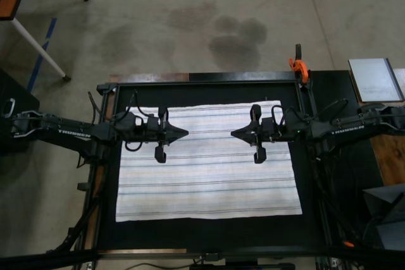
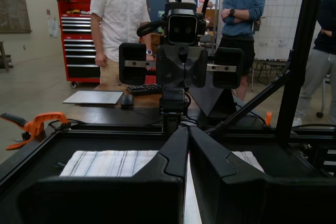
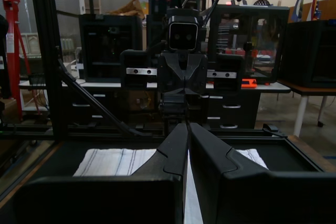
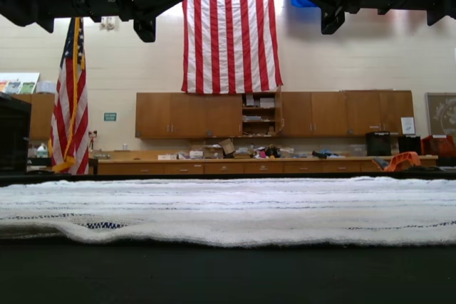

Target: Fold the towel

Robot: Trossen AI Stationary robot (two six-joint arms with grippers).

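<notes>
Closed and empty, both hands, left (image 1: pixel 183 133) and right (image 1: pixel 236 134), hovered facing each other above the towel (image 1: pixel 209 178), which lay flat, unfolded beneath them. Folding seemingly hadn't begun; next, they should descend to an edge.

Stained concrete floor (image 1: pixel 190 23), wooden cabinets (image 4: pixel 271 114), flag (image 4: pixel 229 26)
</notes>
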